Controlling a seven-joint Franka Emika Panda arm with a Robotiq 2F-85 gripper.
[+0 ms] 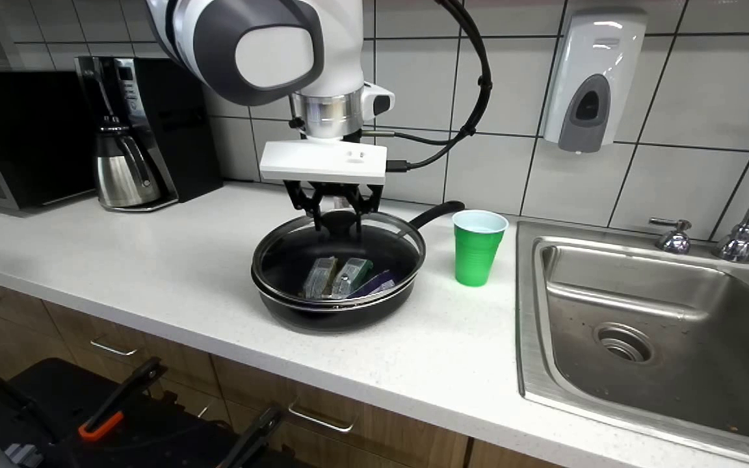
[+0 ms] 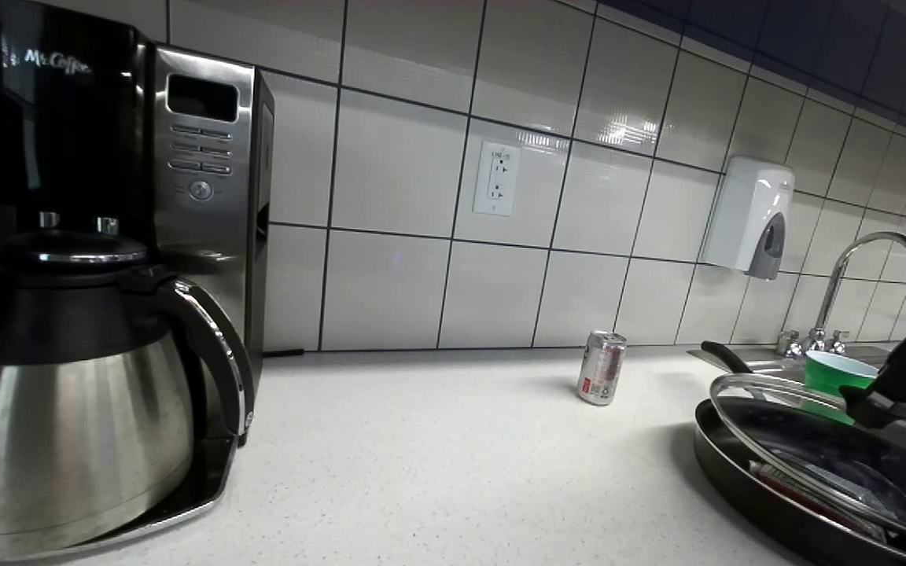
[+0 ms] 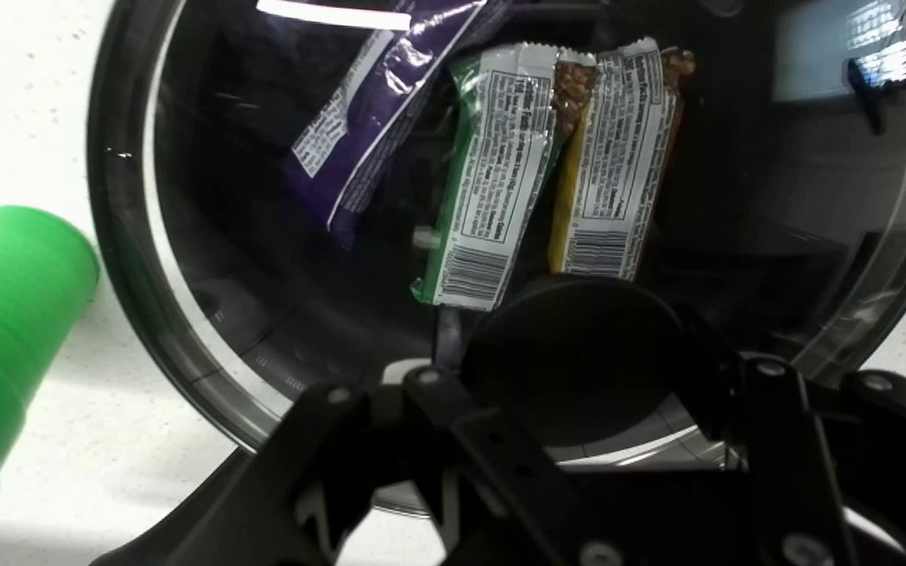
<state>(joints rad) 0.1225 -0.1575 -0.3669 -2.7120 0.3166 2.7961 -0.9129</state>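
Observation:
My gripper (image 1: 337,229) is over the pan with its fingers on both sides of the black knob (image 3: 571,354) of a glass lid (image 1: 391,250). The fingers appear closed against the knob; it hides part of them in the wrist view. The lid sits tilted over a black frying pan (image 1: 342,320), with a gap at the rim in an exterior view (image 2: 744,487). Through the glass I see a green-and-white wrapped bar (image 3: 496,173), a yellow-and-white wrapped bar (image 3: 618,157) and a purple wrapper (image 3: 374,118) in the pan.
A green cup (image 1: 476,250) stands beside the pan handle (image 1: 438,212). A steel sink (image 1: 530,312) lies beyond it. A silver can (image 2: 602,368) stands near the tiled wall. A coffee maker (image 2: 209,173) and a dark microwave (image 1: 23,136) stand at the counter's far end.

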